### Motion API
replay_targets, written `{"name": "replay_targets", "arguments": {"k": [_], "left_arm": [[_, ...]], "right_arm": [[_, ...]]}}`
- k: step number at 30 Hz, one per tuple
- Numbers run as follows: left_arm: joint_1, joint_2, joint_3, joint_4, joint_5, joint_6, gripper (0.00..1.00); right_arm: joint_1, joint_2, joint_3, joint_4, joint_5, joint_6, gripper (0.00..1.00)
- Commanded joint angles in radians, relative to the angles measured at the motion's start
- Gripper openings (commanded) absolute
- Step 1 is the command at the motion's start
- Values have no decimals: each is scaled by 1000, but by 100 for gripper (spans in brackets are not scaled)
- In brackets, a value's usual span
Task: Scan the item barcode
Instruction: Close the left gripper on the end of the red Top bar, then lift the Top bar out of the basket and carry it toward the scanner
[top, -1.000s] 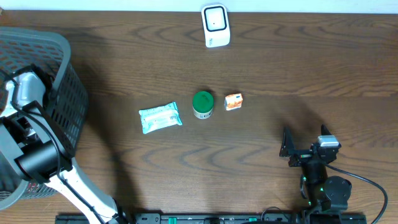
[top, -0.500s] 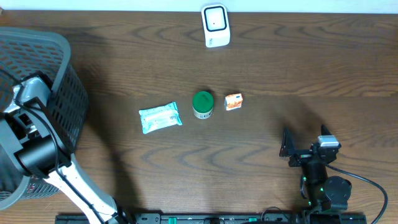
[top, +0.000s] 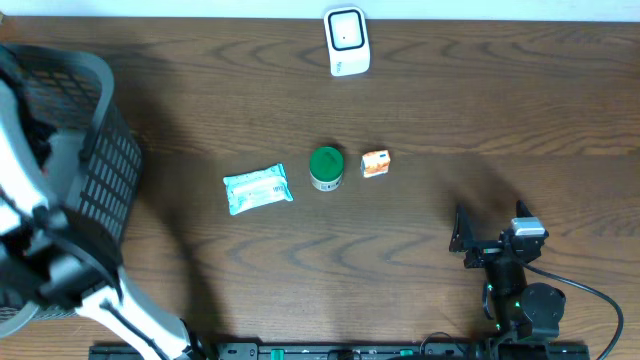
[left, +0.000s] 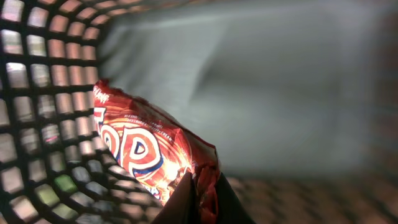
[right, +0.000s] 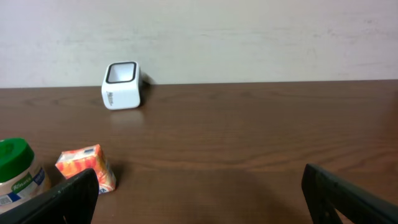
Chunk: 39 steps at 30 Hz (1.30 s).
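Left gripper (left: 202, 199): dark fingers drawn narrow, pinching the lower edge of the red snack bag
Red snack bag (left: 146, 146): clamped between the left fingers, rising up and to the left of them in the left wrist view, large white and blue lettering facing the camera, partly blurred
Basket (top: 100, 150): dark mesh wall close on the left of the left fingers, a pale blurred surface beyond them; from overhead the left arm reaches over its rim
Right gripper (right: 199, 186): fingers spread wide, holding nothing, well above the table (top: 500, 120)
Scanner (right: 121, 85): white, upright, far ahead of the right fingers and toward their left side, at the table's far edge
Green-lidded jar (top: 326, 167): just beyond the left-hand finger of the right gripper, upright
Orange packet (right: 86, 167): just beside the jar, nearer the gap between the right fingers
Teal packet (top: 258, 188): flat on the table to the left of the jar, well apart from both pairs of fingers
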Motion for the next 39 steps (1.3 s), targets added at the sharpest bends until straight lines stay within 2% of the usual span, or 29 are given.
{"name": "replay_targets", "arguments": {"k": [1, 3, 11, 15, 19, 23, 26, 32, 39], "left_arm": [[-3, -166, 55, 38, 312, 53, 7], [-38, -288, 55, 100, 422, 69, 7], [-286, -565, 55, 280, 410, 63, 7], [-494, -601, 54, 338, 453, 155, 7], [-684, -569, 24, 337, 547, 257, 7], [-813, -500, -31, 350, 662, 347, 7], [-881, -419, -59, 354, 808, 528, 7], [-936, -241, -73, 331, 1163, 789, 8], [-946, -69, -74, 275, 1311, 871, 7]], "right_arm": [[11, -3, -1, -3, 5, 10, 99], [11, -3, -1, -3, 5, 10, 99], [11, -3, -1, -3, 5, 10, 99], [11, -3, -1, -3, 5, 10, 99], [11, -3, -1, -3, 5, 10, 99], [11, -3, -1, -3, 5, 10, 99], [11, -3, -1, -3, 5, 10, 99], [11, -3, -1, -3, 5, 10, 99], [11, -3, -1, -3, 5, 10, 99]]}}
